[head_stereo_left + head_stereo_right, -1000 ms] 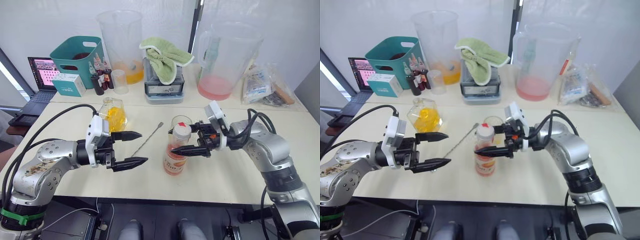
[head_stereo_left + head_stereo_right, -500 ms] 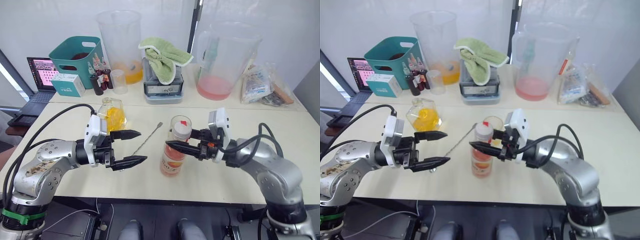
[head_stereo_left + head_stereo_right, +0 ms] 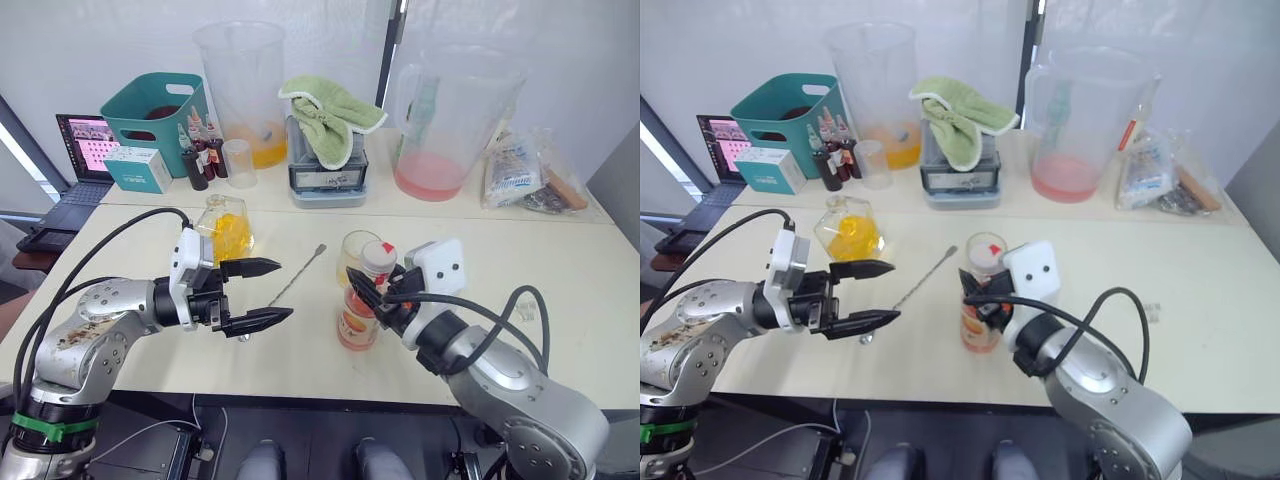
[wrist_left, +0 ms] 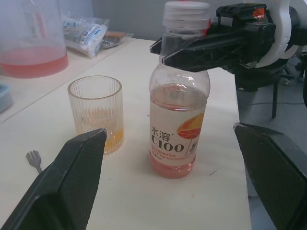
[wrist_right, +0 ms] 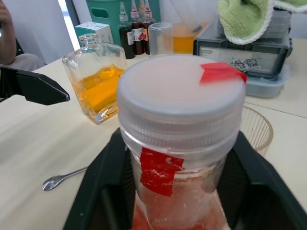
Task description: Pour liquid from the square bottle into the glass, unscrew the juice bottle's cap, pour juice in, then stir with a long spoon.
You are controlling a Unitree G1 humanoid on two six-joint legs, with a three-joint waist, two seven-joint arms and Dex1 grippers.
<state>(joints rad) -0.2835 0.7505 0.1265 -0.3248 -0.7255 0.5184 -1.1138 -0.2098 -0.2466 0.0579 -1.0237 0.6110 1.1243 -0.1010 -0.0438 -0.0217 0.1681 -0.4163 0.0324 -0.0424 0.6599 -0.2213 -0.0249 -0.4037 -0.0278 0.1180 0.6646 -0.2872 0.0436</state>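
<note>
Gripping point: I have the right gripper [image 4: 192, 50] brought in around the neck of the juice bottle [image 3: 362, 300], its two black fingers set one on each side just under the cap [image 5: 181, 93]; whether the pads are pressed tight on the plastic I cannot tell, though the bottle sits squarely between them.
Reason for the hold: the right gripper, as I judge it, is itself doing the unscrewing, twisting and letting go in turns.
Left gripper [image 3: 260, 293]: spread wide and holding nothing, it hovers above the table [image 3: 560, 250], pointed at the bottle from well apart; I read that as staying idle while the right one works the cap.
Bottle's place: upright on the table's near half, just beside the glass [image 4: 96, 112], which stands on its far side.
Bottle's look: clear plastic, white ribbed cap marked with red tape, more red tape on the neck, pink-orange juice filling the lower part, a printed label with an orange slice.
Glass: ribbed and clear, with a shallow pool of amber at the bottom, so I judge the first pour done.
Square bottle [image 3: 226, 228]: set down upright toward my left, about half full of amber liquid.
Long spoon [image 3: 292, 281]: flat on the table between square bottle and glass, untouched.
Risk: the bottle is tall and light, and a sideways nudge could tip it against the glass.
</note>
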